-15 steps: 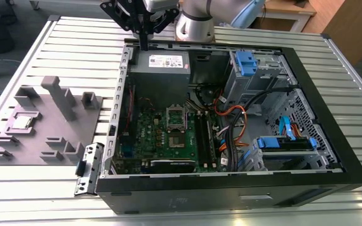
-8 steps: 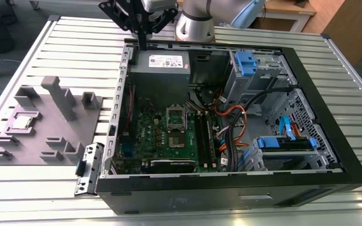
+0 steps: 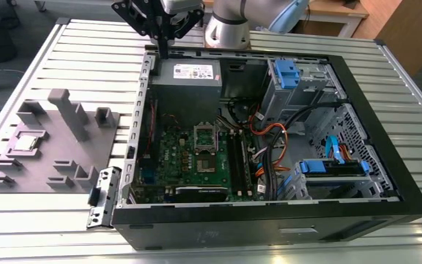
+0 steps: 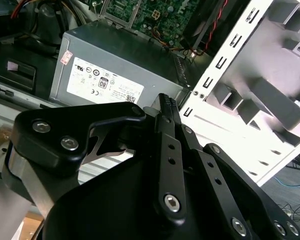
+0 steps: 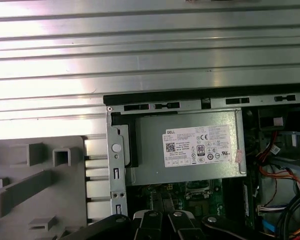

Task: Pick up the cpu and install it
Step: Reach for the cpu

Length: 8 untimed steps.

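Note:
The cpu [image 3: 25, 143] is a small silver square lying in a recess of the grey plastic tray [image 3: 50, 159] at the exterior view's left, outside the computer case. My gripper [image 3: 163, 50] hangs far from it, above the case's back edge by the grey power supply [image 3: 187, 77], with its black fingers [image 4: 165, 107] pressed together and nothing between them. The green motherboard [image 3: 196, 162] lies inside the case, with the metal-framed socket [image 3: 205, 137] near its middle. In the first wrist view the gripper [image 5: 162, 219] sits just over the power supply [image 5: 190, 147].
The open black case [image 3: 387, 137] holds blue drive brackets [image 3: 287, 74] and orange and black cables [image 3: 270, 137]. The tray has upright grey posts [image 3: 68, 113]. A loose metal bracket [image 3: 101, 198] lies at the case's front corner. Everything rests on a ribbed metal table [image 3: 86, 60].

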{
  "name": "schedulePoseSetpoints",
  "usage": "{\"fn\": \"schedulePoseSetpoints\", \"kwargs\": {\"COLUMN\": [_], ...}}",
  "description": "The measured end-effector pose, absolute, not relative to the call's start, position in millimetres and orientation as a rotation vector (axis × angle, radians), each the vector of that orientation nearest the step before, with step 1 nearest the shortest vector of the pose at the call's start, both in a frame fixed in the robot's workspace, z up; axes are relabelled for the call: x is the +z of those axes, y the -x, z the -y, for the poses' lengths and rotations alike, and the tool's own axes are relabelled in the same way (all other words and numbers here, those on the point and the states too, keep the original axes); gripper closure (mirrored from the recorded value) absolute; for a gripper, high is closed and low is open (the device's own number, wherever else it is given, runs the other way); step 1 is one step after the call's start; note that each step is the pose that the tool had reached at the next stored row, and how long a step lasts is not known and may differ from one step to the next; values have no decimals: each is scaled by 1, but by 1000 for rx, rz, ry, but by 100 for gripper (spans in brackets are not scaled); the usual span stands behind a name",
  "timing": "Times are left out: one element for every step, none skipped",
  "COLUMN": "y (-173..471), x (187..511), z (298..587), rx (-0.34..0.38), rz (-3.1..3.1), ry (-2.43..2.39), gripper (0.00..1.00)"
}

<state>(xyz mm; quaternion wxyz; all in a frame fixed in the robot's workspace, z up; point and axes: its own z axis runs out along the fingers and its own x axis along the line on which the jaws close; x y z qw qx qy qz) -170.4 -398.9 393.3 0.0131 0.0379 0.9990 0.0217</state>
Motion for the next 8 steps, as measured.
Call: {"fn": "schedulePoseSetpoints", "kwargs": {"y": [171,171,171,171,171,171,171,171], "x": [393,393,393,393,393,393,393,393], "z": [399,399,399,399,399,399,399,399], "rx": [68,68,68,68,68,68,68,68], "rz": [-3112,-3113,-3113,-3113,-3112,-3112,-3112,-3113], "ry": [-118,-118,-118,-118,-118,-118,-118,-118], "gripper": [89,89,89,89,89,89,89,89]}}
